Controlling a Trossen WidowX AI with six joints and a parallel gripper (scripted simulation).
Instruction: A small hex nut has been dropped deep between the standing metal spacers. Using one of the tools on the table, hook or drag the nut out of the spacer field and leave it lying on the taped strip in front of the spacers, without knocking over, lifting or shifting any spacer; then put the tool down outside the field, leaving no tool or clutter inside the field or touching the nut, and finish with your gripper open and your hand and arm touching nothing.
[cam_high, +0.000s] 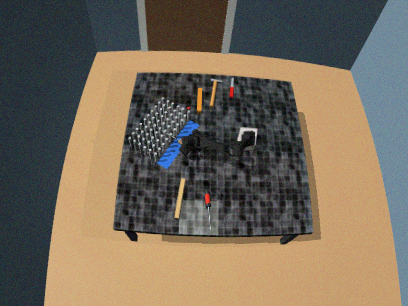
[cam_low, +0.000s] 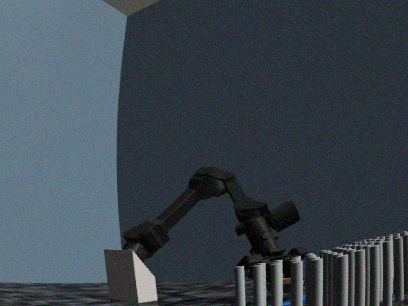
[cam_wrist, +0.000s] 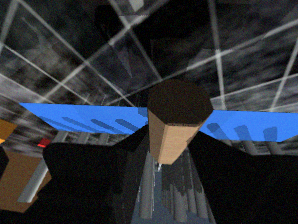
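Observation:
The metal spacers (cam_high: 161, 125) (cam_low: 315, 282) (cam_wrist: 147, 192) stand upright in a dense field. The blue taped strip (cam_high: 166, 160) (cam_wrist: 270, 120) lies along their front, with stripes of shadow on it. My gripper (cam_high: 180, 143) (cam_wrist: 167, 129) is shut on a tool's wooden handle (cam_wrist: 175, 140), low over the strip at the front edge of the field. The handle's dark end faces the wrist camera; a thin bright part shows past its far end, among the spacers. Its working tip is hidden. In the exterior view the fingers are behind spacers. I cannot make out the hex nut.
An orange bar (cam_high: 199, 100), a T-headed tool (cam_high: 213, 94) and a red-handled tool (cam_high: 231, 92) lie at the back. A tan stick (cam_high: 180, 198) and a red screwdriver (cam_high: 207, 200) lie near the front edge. A white block (cam_low: 120, 275) stands by the arm's base. A small red thing (cam_high: 188, 108) is at the field's corner.

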